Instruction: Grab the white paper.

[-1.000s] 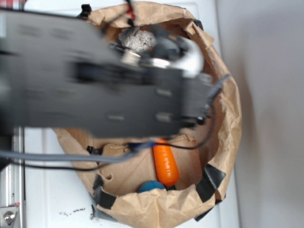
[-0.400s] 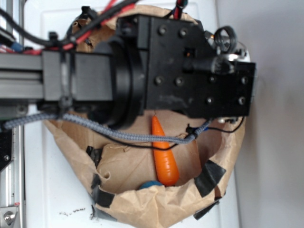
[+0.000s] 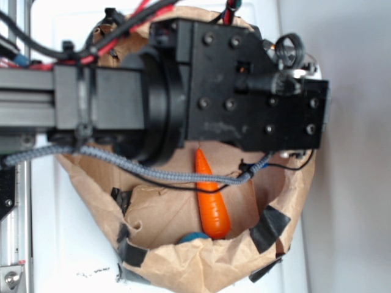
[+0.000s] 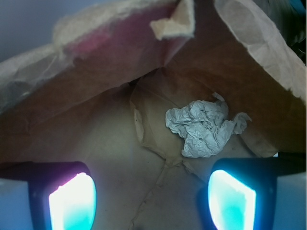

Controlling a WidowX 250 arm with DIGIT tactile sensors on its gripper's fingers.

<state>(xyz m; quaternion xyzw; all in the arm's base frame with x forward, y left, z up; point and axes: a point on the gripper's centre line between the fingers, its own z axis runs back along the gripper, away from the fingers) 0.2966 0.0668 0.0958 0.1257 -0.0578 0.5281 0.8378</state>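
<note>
The white paper (image 4: 204, 127) is a crumpled off-white wad lying on the floor of the brown paper bag (image 4: 96, 72), seen in the wrist view. It lies ahead of my gripper (image 4: 151, 199) and a little to the right, apart from both fingers. The gripper is open, its two glowing fingertips (image 4: 72, 201) spread wide with only the bag floor between them. In the exterior view the black arm (image 3: 201, 85) covers the upper half of the bag (image 3: 183, 268), so the white paper is hidden there.
An orange carrot (image 3: 211, 198) lies inside the bag below the arm, with a blue object (image 3: 194, 237) at its lower end. The bag's rim carries black tape patches (image 3: 269, 227). A grey cable (image 3: 122, 163) crosses the bag. No bag wall overhangs the paper.
The arm swung from a blurred pose across the bag's middle up to the bag's top and now covers the paper in the exterior view. It has held still since 0.4 s ago.
</note>
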